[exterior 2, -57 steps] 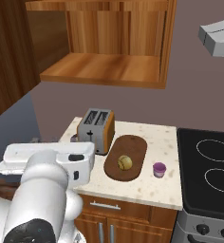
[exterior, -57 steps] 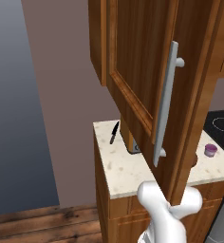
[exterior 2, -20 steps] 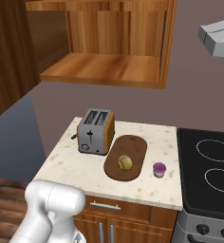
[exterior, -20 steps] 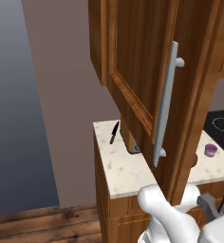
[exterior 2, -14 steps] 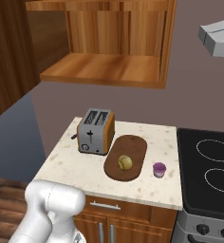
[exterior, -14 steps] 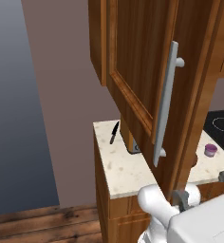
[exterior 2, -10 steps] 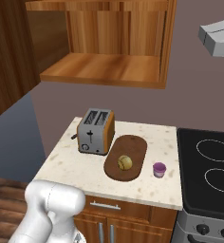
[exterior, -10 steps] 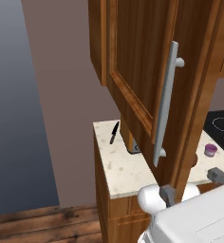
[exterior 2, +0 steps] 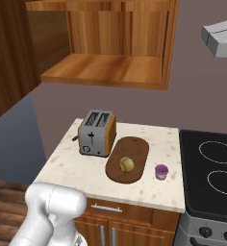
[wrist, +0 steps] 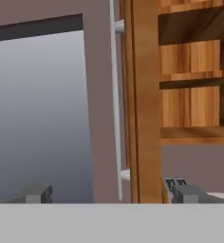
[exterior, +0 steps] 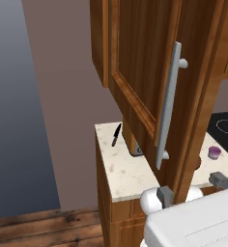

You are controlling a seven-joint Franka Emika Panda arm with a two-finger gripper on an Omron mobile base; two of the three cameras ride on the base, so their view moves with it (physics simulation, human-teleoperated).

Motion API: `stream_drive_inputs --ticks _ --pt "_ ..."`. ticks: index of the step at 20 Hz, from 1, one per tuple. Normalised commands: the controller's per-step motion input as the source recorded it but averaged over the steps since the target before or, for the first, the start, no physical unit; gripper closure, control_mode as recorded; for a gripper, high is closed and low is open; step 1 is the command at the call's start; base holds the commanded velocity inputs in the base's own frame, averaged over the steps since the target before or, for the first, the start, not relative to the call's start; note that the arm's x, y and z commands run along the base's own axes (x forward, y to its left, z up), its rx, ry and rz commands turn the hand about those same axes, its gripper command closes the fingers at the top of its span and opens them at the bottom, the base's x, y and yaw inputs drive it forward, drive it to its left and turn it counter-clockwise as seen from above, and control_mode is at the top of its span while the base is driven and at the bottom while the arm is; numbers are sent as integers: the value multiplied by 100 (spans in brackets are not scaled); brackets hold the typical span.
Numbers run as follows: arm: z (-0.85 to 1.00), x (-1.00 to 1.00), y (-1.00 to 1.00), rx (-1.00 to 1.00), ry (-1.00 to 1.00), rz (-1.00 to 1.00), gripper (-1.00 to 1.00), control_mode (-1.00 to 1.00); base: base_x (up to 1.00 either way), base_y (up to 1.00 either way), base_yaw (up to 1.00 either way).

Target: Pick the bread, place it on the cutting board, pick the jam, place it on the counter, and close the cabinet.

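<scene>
Now the open cabinet door's edge [wrist: 144, 95] stands between the spread end effector [wrist: 111, 193] tips.

Purple jam [exterior 2: 161, 171], golden bread [exterior 2: 126, 165], speckled cream counter [exterior 2: 77, 166].

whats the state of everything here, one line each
cabinet: door swung open, shelves bare
cabinet door: open, edge on to the hand view, bar handle untouched
bread: resting on the cutting board
cutting board: flat on the counter beside the toaster
jam: upright on the counter, right of the board
toaster: upright, slots empty
knife: lying on the counter
claw: open, holding nothing, facing the door edge
</scene>
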Motion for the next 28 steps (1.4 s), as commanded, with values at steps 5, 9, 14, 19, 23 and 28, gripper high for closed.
stream_drive_inputs --ticks 5,9,14,19,23,28 --pt "0 8 8 0 -3 -15 -100 -100 0 0 0" --pt "0 17 14 0 -2 -18 -100 -100 0 0 0" --pt "0 23 16 0 -1 -22 -100 -100 0 0 0" --pt "0 24 14 0 -2 -23 -100 -100 0 0 0" --pt "-3 28 18 0 -3 -23 -100 -100 0 0 0" --pt "-3 26 9 0 -5 -22 -100 -100 0 0 0"
